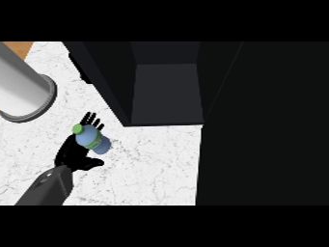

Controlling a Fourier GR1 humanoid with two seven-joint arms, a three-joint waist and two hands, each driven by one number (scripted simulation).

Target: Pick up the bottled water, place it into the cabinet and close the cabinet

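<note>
- Bench (153,164): white stone look, marble-like, fine grey veins, smooth.
- Floor strip (17,47) at upper left: warm brown, wood-like.
- Cylinder (14,87): pale grey, metal look, soft sheen, smooth, with a flanged rim.
- Cabinet (163,82): black, matt outside; inner panel dark grey, flat finish.
- Bottle (95,141): pale blue, plastic look, slightly glossy; cap (78,129) and band green.
- Left hand (78,152): black, matt; forearm (49,188) dark grey, smooth.

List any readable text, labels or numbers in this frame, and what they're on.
None readable.
Bottled water, held in the left hand: blue body, green cap, no legible label.
Black cabinet, open: no markings.
Grey cylinder on the marble counter: no markings.
</note>
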